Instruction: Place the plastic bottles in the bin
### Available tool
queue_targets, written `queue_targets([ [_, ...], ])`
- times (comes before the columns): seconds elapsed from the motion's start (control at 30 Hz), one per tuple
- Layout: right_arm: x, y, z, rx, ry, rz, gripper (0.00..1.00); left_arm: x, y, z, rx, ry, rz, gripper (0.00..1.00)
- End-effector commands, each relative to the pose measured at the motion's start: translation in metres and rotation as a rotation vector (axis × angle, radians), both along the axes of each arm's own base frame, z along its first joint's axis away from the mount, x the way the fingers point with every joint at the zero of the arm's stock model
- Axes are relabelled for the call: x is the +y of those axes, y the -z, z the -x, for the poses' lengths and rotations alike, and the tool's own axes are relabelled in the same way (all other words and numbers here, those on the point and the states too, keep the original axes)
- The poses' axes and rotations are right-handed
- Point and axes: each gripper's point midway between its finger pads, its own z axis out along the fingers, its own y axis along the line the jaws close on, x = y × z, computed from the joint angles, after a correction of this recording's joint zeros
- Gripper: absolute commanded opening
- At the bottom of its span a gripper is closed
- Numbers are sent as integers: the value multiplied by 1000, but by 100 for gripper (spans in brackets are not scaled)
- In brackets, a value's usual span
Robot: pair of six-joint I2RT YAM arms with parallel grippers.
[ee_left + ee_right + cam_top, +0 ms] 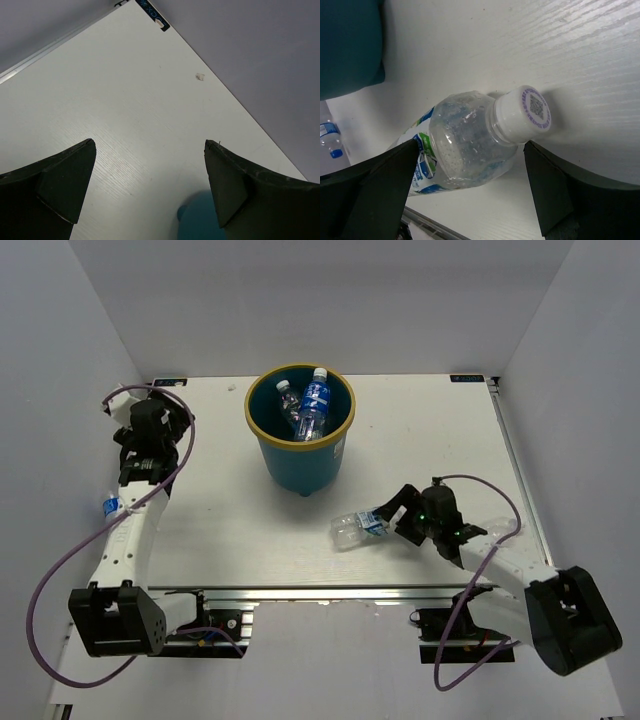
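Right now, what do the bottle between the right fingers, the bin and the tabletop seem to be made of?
Bottle: thin clear plastic, glossy and slightly dented, droplets inside; white cap, likely plastic too.
Bin: probably moulded plastic, matte teal wall, yellow-tan rim.
Tabletop: white with faint wood-like grain, perhaps laminate.

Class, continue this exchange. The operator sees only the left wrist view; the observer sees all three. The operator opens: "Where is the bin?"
Observer: The bin stands at the far middle of the table, to the right of your left end effector.
Operator: What is in it?
Observer: Two bottles show inside: a blue-labelled bottle and a clear bottle.
Operator: And the other arm?
Observer: The right end effector is open, with its jaws on either side of a lying bottle that has a white cap.
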Motion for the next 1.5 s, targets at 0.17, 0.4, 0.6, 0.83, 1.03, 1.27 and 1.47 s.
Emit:
queue_targets([
  [0.17,28,4,-24,22,-32,-7,89,23,-10,29,0,-75,-29,98],
  [0.4,35,3,-39,-39,-8,-35,47,36,0,50,31,-138,-39,98],
  [0.6,26,-67,-70,-288,0,41,13,46,16,59,87,-201,-15,98],
  [0.83,-8,-280,-107,-814,78,256,7,83,46,68,176,-319,44,98],
  [1.03,45,-414,-119,-1105,-108,155,2,133,66,77,164,-330,191,98],
  [1.27,150,-439,-150,-1195,-404,196,2,199,70,139,241,-667,107,98],
  [1.47,231,-377,-164,-1078,-500,339,19,209,107,162,338,-749,71,98],
])
